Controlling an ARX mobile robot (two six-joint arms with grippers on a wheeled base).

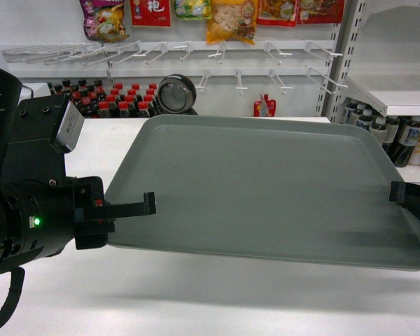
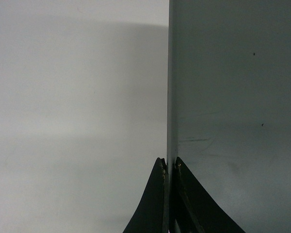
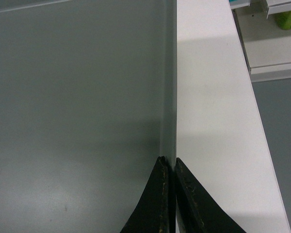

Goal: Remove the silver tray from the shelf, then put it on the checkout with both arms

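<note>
Both arms are on the silver tray [image 1: 266, 189] here, and it hangs in the air above the white table [image 1: 196, 301], casting a soft shadow on the top beneath it. The tray sits dead centre in the head view, tilted, its far edge up toward twelve o'clock and its near edge dipping toward six.

At nine o'clock, the left gripper [image 1: 148, 204] comes in from the bulky black housing with the green light, its thin jaws clamped over the tray's left rim. The left wrist view confirms it: the two black jaws pinch the rim edge-on, tray on one side, white table on the other.

Over at three o'clock, the right gripper [image 1: 399, 192] bites the right rim, only its tip showing at the frame edge. From the right wrist camera, the jaws are squeezed tight on the raised rim, grey tray surface to the left, table to the right.

Beyond the table, at twelve o'clock, stands the round black scanner [image 1: 176, 94], with rows of red-capped bottles [image 1: 105, 99] at eleven and snack packets [image 1: 231, 17] hanging on the shelving behind.
</note>
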